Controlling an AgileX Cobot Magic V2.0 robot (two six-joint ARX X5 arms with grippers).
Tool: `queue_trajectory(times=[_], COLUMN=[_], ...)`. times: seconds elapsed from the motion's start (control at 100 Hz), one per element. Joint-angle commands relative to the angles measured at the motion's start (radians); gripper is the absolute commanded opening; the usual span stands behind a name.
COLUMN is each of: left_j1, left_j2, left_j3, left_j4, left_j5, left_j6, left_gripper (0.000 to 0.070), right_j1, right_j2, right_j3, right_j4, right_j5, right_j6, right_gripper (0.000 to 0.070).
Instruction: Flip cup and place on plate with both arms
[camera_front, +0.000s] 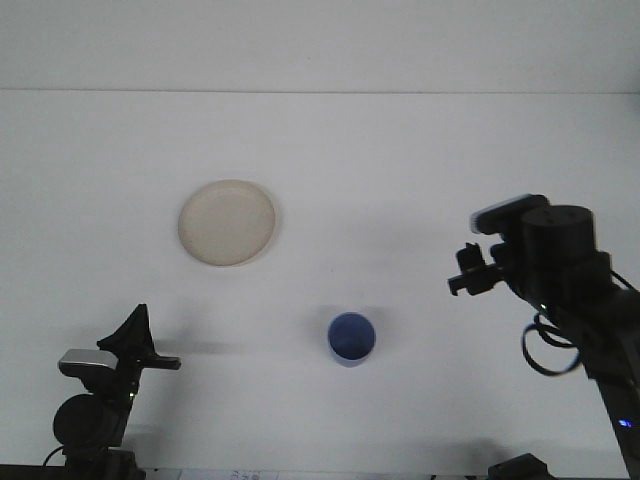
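A blue cup (351, 338) stands on the white table, low in the middle, with its open mouth facing up. Nothing touches it. The round cream plate (228, 222) lies bare up and to the left of the cup. My right gripper (466, 273) hangs well to the right of the cup and a little above it, open with nothing between its fingers. My left gripper (140, 343) sits at the bottom left corner, far from both cup and plate.
The table's far edge (320, 92) meets the white wall along the top of the view. The right arm's black body (580, 290) fills the lower right side. The left arm's base (90, 420) stands at the bottom left.
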Motion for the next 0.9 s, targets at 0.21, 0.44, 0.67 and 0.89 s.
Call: queue_trajectory(times=[0.21,0.44,0.67,0.89], left_j1=[-0.002,-0.002,-0.002,-0.001], left_j2=[-0.002,-0.002,-0.002,-0.002], left_j3=[-0.019,-0.019,-0.019,-0.019], left_j4=[0.012,0.012,0.013,0.017], left_j5=[0.001,0.001,0.001,0.001], left_j6=[0.001,0.001,0.001,0.001], left_gripper=[0.0012,0.0012,0.0012,0.0012], right_j1=[-0.171,-0.191,-0.191,-0.191], right_j2=[-0.298,-0.525,-0.648,-0.658], right_j3=[-0.337,-0.666,-0.777,-0.777], right_j4=[0.230,0.412,0.463,0.462], right_j5=[0.000,-0.033,-0.115,-0.114], right_j6=[0.048,0.125,0.157,0.157], right_gripper=[0.0416,0.0415,0.0058,0.0000])
